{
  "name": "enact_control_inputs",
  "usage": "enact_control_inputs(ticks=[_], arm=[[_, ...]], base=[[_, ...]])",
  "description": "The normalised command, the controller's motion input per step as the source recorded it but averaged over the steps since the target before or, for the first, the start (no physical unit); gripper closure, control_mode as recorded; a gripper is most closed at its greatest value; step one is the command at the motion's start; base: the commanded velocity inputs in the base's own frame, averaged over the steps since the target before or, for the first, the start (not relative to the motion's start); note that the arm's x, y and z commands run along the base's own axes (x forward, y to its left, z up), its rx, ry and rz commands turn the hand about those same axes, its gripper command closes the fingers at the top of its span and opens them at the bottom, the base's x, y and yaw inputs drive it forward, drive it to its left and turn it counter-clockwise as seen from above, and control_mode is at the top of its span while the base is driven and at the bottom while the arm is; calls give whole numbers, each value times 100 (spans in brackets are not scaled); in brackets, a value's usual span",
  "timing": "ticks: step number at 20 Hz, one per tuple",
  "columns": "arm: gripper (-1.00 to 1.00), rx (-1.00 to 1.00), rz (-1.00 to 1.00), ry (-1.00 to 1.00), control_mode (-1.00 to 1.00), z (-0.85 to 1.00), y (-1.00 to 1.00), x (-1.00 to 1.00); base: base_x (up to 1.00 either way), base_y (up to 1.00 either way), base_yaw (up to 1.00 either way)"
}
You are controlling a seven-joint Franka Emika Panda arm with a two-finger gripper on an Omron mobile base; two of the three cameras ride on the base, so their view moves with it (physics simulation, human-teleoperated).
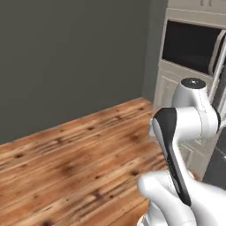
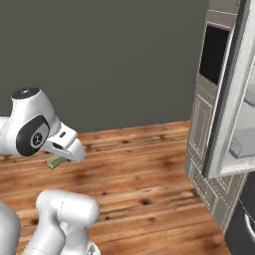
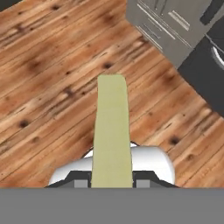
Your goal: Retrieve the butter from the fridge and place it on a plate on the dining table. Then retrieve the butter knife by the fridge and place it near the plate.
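The fridge [image 2: 226,99] was seen at the right edge of the right base view, its dark grey door swung open and white shelves showing behind it, with cream cabinets [image 1: 185,62] alongside. A wooden floor [image 1: 75,154] stretched below, and nothing was carried on it near the arm.

The gripper [image 2: 59,158] was seen held above that floor, well apart from the fridge, closed on the butter [image 3: 111,131]. In the hand view the pale yellowish stick was seen running straight up from between the finger tips, gripped at its near end, with most of its length projecting forward past them (a long overhang for so short a grip). In the right base view only a small greenish-yellow end was seen peeking out beneath the white hand.

The stick was judged to be light and, rendered as it was, stiff enough to keep its line without sagging. Real butter would be judged soft and slick, so a firm squeeze could dent it and a loose one could let it slide. A hold nearer the middle of its length, across the narrow sides, would be judged steadier than the present end grip, which could let the free end swing when the stick is set down.
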Motion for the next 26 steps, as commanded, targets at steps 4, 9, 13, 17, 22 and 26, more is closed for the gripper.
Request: enact_control_inputs(ticks=[4,9,13,17,22,26], arm=[[100,0,0,0,100,0,0,0],[100,0,0,0,100,0,0,0],[100,0,0,0,100,0,0,0],[100,0,0,0,100,0,0,0],[100,0,0,0,100,0,0,0],[100,0,0,0,100,0,0,0]], base=[[0,0,100],[1,0,100],[2,0,100],[2,0,100],[38,-9,91],[59,-10,88]])
